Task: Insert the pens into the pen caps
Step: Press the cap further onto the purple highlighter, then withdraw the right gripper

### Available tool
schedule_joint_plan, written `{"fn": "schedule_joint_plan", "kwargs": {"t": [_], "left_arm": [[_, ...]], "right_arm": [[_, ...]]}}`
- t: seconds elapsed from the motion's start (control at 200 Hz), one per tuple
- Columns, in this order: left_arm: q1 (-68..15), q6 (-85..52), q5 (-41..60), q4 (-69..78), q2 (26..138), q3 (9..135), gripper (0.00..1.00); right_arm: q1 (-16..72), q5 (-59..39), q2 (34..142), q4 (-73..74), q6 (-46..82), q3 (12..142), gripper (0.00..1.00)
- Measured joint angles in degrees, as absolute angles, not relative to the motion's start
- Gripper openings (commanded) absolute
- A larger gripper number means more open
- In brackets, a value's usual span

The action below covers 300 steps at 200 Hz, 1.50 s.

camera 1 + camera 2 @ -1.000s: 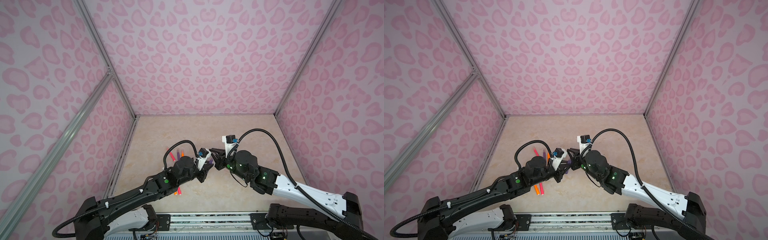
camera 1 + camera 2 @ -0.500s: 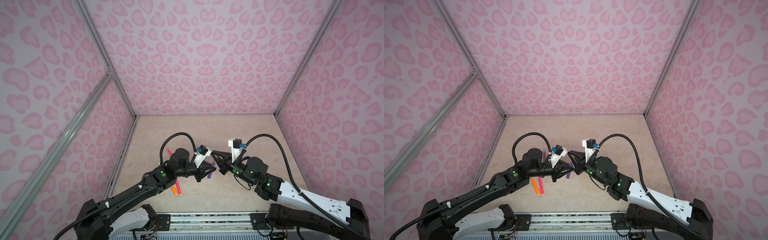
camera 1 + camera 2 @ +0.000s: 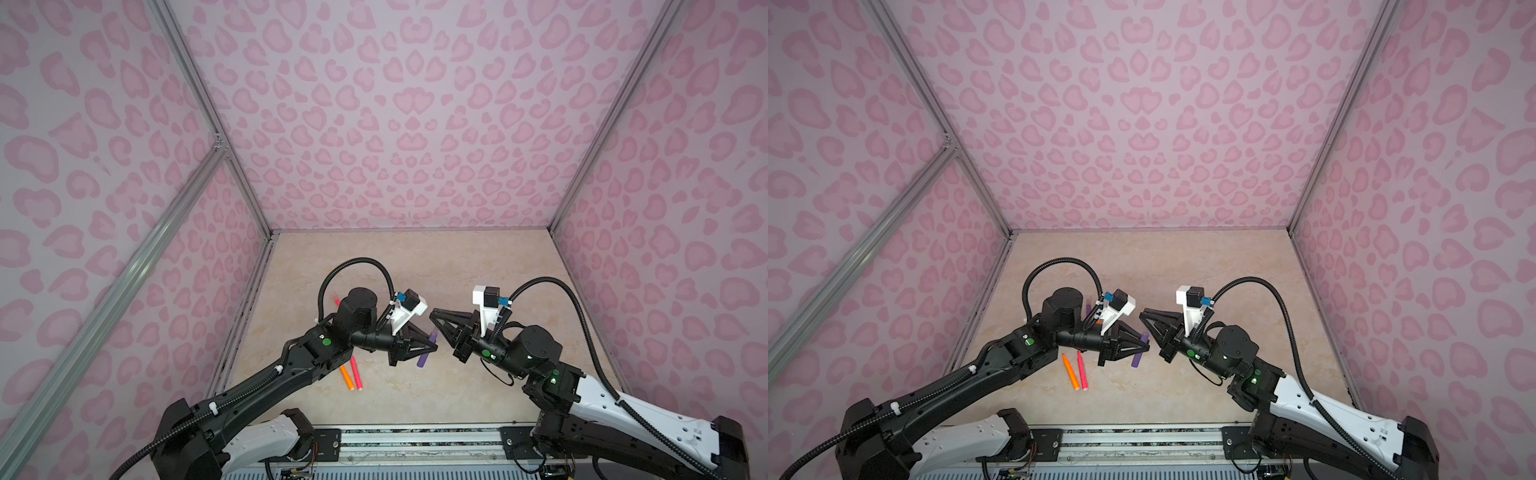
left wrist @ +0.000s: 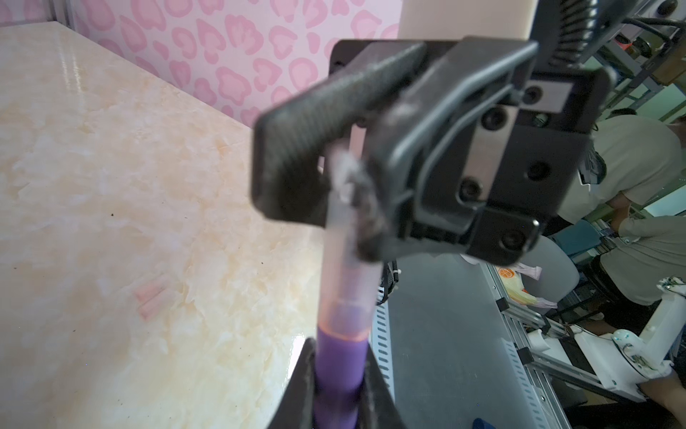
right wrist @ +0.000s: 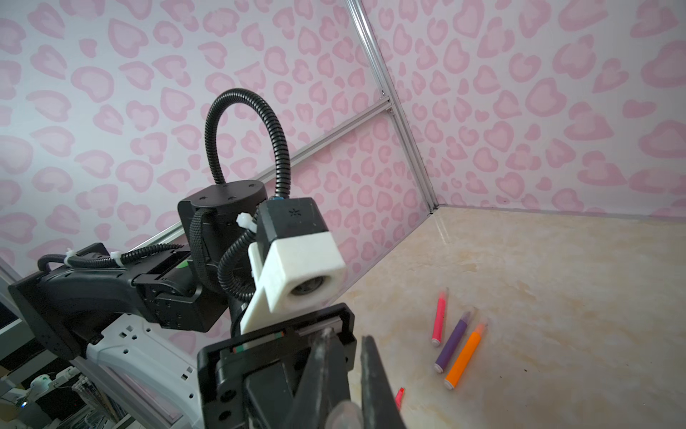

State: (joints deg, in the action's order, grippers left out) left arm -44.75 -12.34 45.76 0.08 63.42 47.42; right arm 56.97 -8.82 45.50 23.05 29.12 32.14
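Left gripper (image 3: 434,348): clenched on one pen, the held purple pen (image 3: 424,360), which is tilted and raised off the tabletop (image 3: 457,270).
Held cap (image 4: 347,256): one clear tube over that pen's tip. Its open rim meets the purple barrel just past the left gripper's fingers.
Right gripper (image 3: 432,311): faces the left gripper tip to tip, just beside it. Its fingers are drawn together, and the left wrist view shows the held cap's far end between them.
Front pair: two pens lying side by side on the tabletop, near the left gripper on its arm's side. They are the front orange pen (image 3: 345,378) and the front pink pen (image 3: 356,373).
Far trio: three pens on the tabletop beyond the left gripper, toward the back wall, mostly hidden by the arm in both top views. They are the far pink pen (image 5: 439,321), far purple pen (image 5: 453,345) and far orange pen (image 5: 464,358). Each has a pale, see-through end, so they appear capped.
Loose caps (image 4: 149,291): two pinkish tubes, side by side on the tabletop, well apart from the left gripper.
Pens counted: six in all, two purple, two pink and two orange.
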Motion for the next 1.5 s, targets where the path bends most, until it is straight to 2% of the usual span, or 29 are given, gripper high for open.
{"fn": "schedule_joint_plan", "kwargs": {"t": [0.2, 0.965, 1.365, 1.5], "left_arm": [[-44.9, -9.9, 43.0, -2.5, 64.9, 51.1, 0.04], [-54.0, 5.7, 5.0, -25.6, 72.1, 64.4, 0.04], [-53.9, 2.5, 5.5, -26.0, 71.8, 65.1, 0.04], [-50.1, -1.5, 16.3, -26.4, 71.7, 65.1, 0.04]], "right_arm": [[56.9, -5.1, 45.6, 21.2, 29.0, 33.7, 0.0], [63.3, 17.6, 53.1, 13.9, 32.2, 37.0, 0.0], [62.9, 19.1, 53.0, 15.1, 36.2, 36.4, 0.0], [62.8, 17.1, 51.6, 17.6, 35.9, 34.4, 0.0]]}}
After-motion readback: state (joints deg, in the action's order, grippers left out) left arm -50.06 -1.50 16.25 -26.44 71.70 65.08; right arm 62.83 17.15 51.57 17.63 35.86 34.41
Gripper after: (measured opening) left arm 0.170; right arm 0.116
